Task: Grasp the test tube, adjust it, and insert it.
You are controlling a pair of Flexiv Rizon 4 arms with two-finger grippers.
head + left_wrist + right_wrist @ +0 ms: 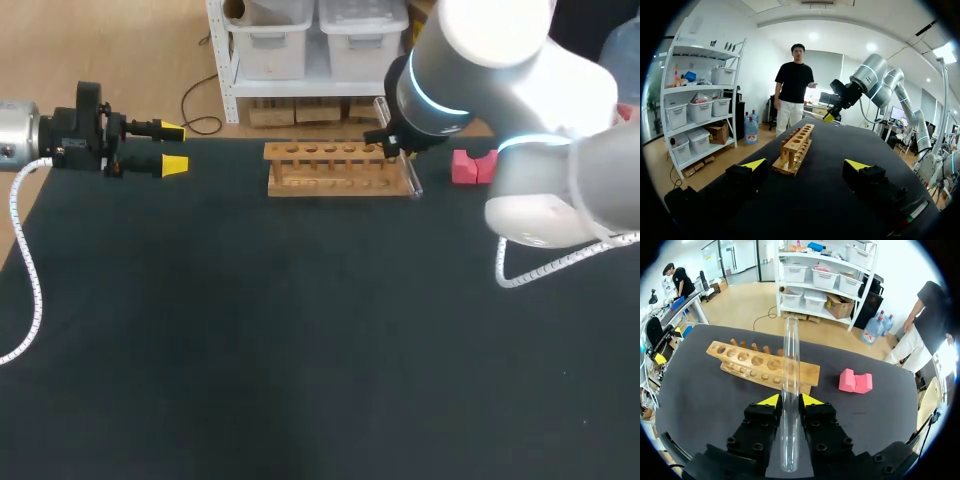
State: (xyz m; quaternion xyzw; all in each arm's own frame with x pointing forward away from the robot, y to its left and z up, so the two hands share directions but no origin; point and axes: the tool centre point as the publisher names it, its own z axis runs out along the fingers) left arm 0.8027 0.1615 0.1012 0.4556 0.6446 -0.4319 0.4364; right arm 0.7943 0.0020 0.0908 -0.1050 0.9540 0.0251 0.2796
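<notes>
Gripping: right tool (790,401) clamped on the test tube (790,365), held over one end of the wooden rack (740,356).
Nearby: pink block (856,381) — just past that end, on the counter (300,350).
Left tool (173,147): fingers apart, holding nothing, well apart from the rack.

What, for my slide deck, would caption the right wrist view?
Right end effector shut on a clear test tube; wooden rack and pink block ahead.

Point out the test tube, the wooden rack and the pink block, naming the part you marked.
test tube (790,360), right wrist view, middle of its glass wall.
wooden rack (807,374), right wrist view, bare end of its top board.
pink block (855,381), right wrist view, its top face.
</notes>
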